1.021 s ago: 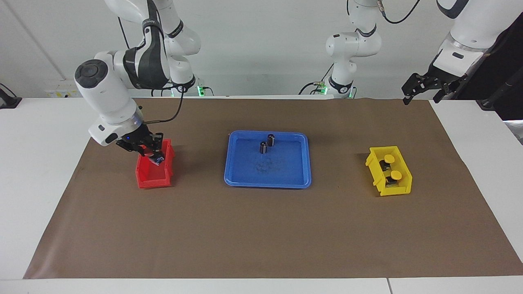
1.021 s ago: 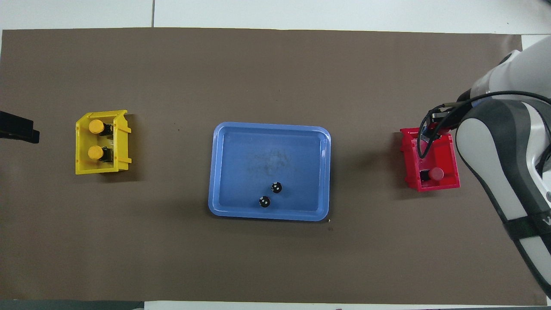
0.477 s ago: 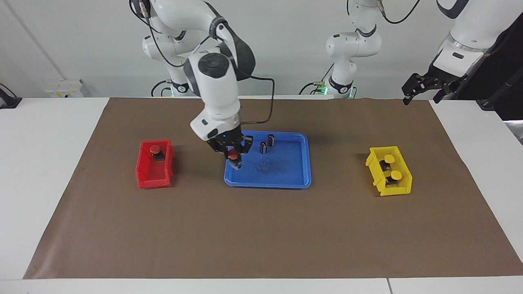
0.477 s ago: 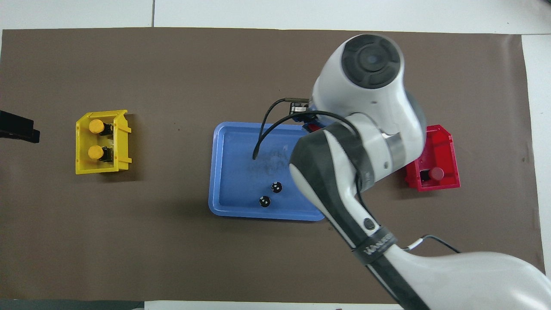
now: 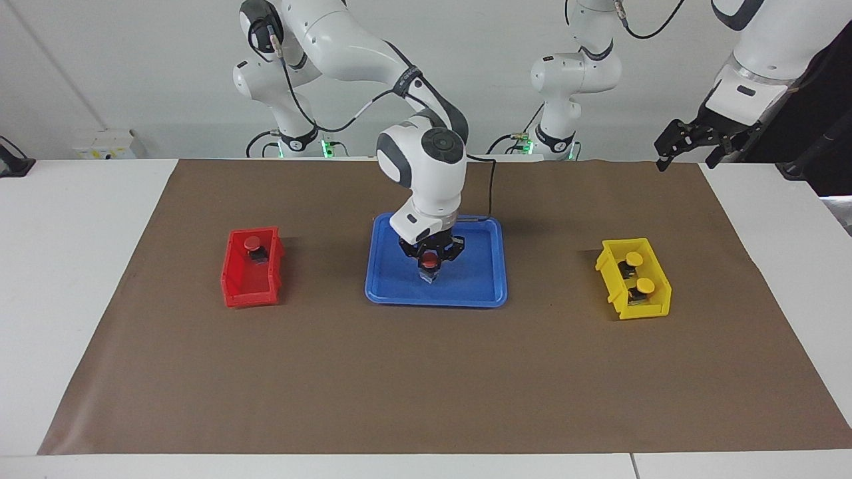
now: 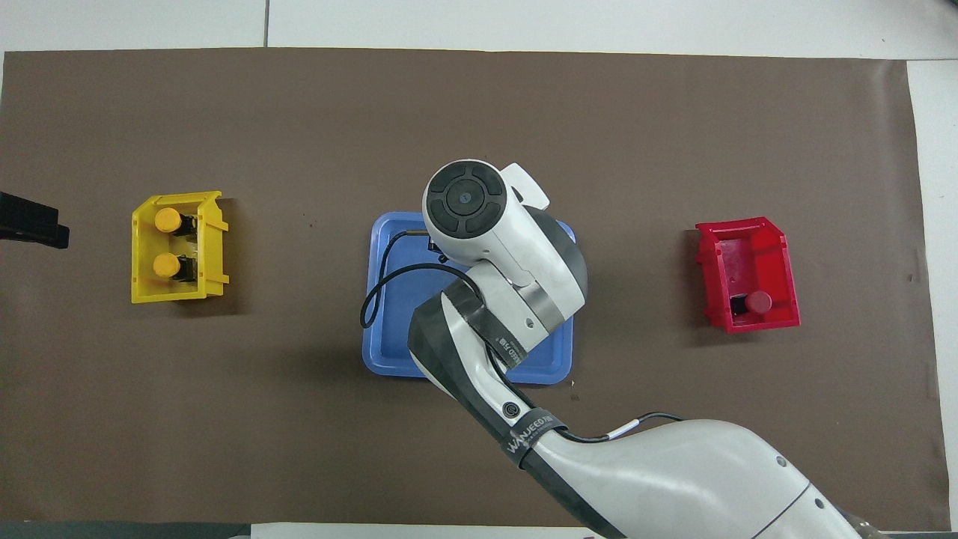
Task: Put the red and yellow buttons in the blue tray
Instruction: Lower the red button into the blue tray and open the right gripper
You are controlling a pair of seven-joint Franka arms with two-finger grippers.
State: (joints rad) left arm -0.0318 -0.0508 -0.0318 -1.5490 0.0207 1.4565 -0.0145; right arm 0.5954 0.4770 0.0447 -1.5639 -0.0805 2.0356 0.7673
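Note:
My right gripper (image 5: 430,265) is shut on a red button (image 5: 430,260), holding it upright and low over the middle of the blue tray (image 5: 393,287). I cannot tell whether its base touches the tray floor. In the overhead view the right arm's wrist hides that gripper and button, and much of the blue tray (image 6: 389,299). A second red button (image 5: 252,244) sits in the red bin (image 5: 247,294). Two yellow buttons (image 5: 634,258) (image 5: 644,285) sit in the yellow bin (image 5: 636,310). My left gripper (image 5: 685,158) waits open over the table's edge at the left arm's end.
The red bin (image 6: 748,243) stands toward the right arm's end and the yellow bin (image 6: 213,254) toward the left arm's end, each about a tray's width from the tray. A brown mat (image 5: 426,379) covers the table.
My right arm lifted one red button out of the red bin, carried it across to the blue tray and lowered it over the tray's middle. The left arm has not moved.

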